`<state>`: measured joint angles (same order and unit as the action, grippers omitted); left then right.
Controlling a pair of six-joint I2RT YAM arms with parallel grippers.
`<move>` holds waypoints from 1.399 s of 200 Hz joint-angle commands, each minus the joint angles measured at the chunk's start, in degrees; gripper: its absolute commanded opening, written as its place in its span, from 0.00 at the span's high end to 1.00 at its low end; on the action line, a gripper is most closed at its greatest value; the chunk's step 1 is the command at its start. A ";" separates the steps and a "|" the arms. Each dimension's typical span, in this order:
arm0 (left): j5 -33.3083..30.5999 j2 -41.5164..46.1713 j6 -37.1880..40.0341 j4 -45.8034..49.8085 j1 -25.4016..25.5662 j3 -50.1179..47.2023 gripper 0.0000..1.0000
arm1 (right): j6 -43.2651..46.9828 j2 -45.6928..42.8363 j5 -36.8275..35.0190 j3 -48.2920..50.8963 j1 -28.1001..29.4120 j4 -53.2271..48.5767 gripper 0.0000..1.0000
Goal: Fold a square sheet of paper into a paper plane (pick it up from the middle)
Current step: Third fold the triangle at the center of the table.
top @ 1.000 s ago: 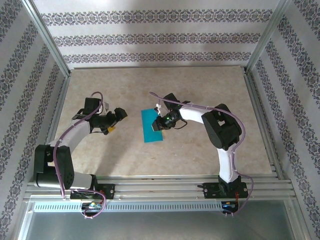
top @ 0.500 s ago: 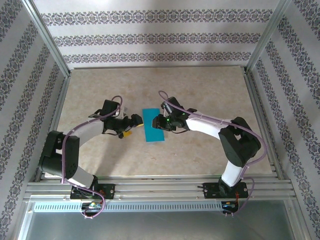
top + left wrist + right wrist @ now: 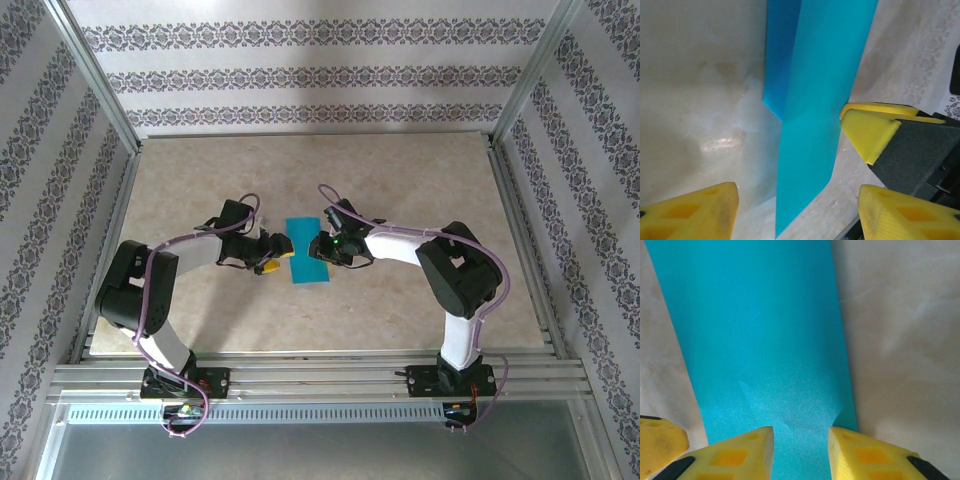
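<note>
The square sheet of paper [image 3: 306, 250] lies mid-table, teal-blue and folded into a narrow upright rectangle. In the left wrist view its upper flap [image 3: 825, 100] stands raised off the lower layer [image 3: 780, 60]. My left gripper [image 3: 276, 256] is at the sheet's left edge, open, with the flap's corner between its spread fingertips [image 3: 695, 212]. My right gripper [image 3: 322, 247] sits at the sheet's right edge. Its fingertips [image 3: 742, 455] rest on the paper [image 3: 760, 330] a small gap apart, with flat paper showing between them.
The beige table [image 3: 400, 180] is bare around the sheet. Patterned walls and metal frame posts [image 3: 95, 85] close it in on three sides. The right gripper's yellow pad [image 3: 867, 132] stands just right of the raised flap.
My left arm has swung right from the table's left part to the paper's left edge, and its jaws have narrowed. The right gripper stayed at the paper's right edge.
</note>
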<state>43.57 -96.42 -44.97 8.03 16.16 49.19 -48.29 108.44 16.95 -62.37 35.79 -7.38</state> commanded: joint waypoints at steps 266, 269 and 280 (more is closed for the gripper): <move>2.31 -8.61 0.19 6.62 4.20 8.48 0.52 | -3.96 3.90 9.59 6.96 -4.50 9.16 0.63; 2.51 -8.56 0.07 6.15 4.22 8.39 0.52 | -4.00 3.96 9.57 6.92 -4.50 9.21 0.63; 3.57 -8.51 -0.21 4.68 4.28 8.17 0.53 | -4.00 3.97 9.59 6.91 -4.50 9.22 0.63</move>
<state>44.51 -104.44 -45.12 15.00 19.33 56.53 -52.23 109.56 27.64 -57.47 31.57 3.33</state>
